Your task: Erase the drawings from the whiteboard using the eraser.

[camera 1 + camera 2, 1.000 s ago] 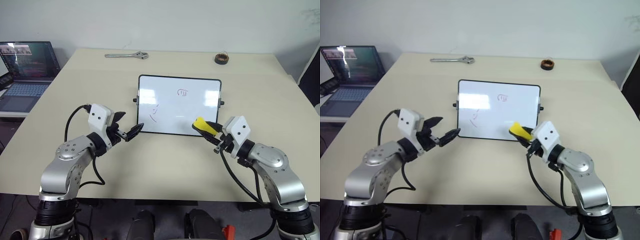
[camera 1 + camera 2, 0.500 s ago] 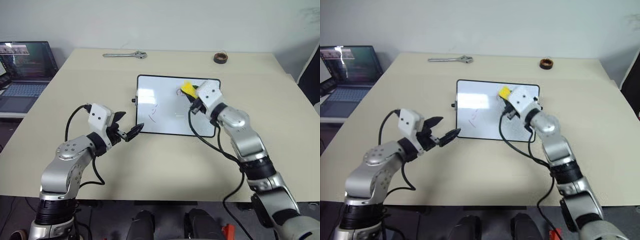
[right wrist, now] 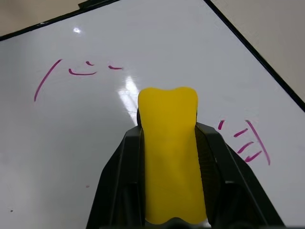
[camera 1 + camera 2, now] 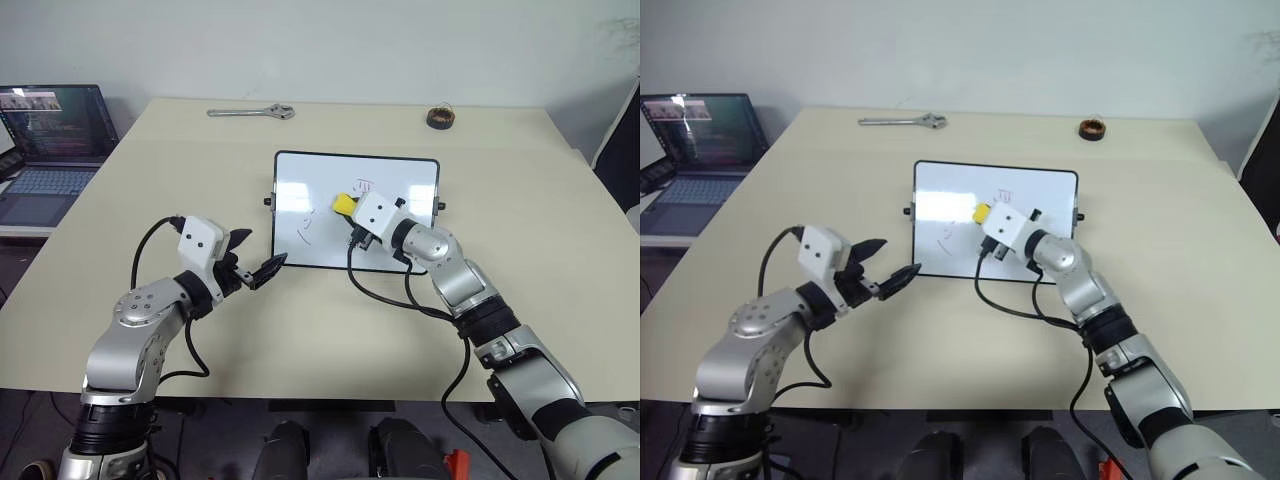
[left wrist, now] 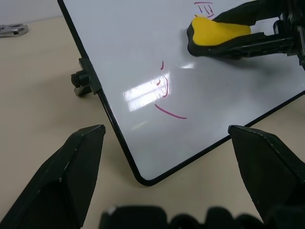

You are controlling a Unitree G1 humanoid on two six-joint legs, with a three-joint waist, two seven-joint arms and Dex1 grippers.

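The right gripper (image 4: 347, 212), fingers clamped on the yellow-topped black-based eraser (image 4: 343, 204), is sweeping leftward across the glossy black-framed whiteboard (image 4: 300, 180) mid-tabletop, leaving one pink marker drawing partly erased and the other unerased, while the left gripper (image 4: 258, 266) is hovering wide open.

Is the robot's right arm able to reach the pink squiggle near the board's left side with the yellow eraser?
Probably yes. The right gripper is shut on the eraser over the whiteboard, and only bare board lies between it and the squiggle. The left gripper waits off the board's corner, out of the way.
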